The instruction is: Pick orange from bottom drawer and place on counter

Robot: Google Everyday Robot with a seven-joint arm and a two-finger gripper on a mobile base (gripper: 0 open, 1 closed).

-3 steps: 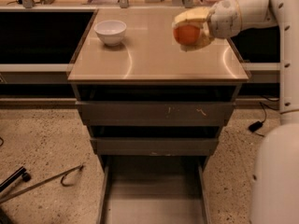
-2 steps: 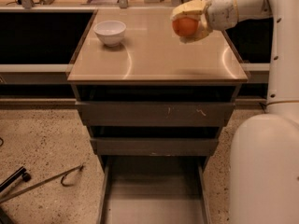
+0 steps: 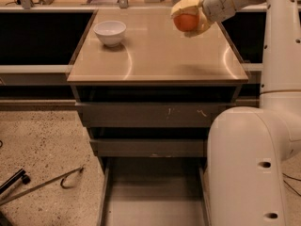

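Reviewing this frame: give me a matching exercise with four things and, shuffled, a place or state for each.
1 orange
2 white bowl
3 bottom drawer
4 tool

A pulled open, below the other drawers
B standing on the counter, far left
C held in the air
D shut on the fruit, above the counter's far right

Pairs: 1-C, 2-B, 3-A, 4-D.

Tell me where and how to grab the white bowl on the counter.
Take the bowl by its near rim from straight above, one finger inside, one outside: it stands upright, mouth open, and its rounded wall would likely slip from a side pinch. The gripper, over the right rear of the counter, is shut on the orange.
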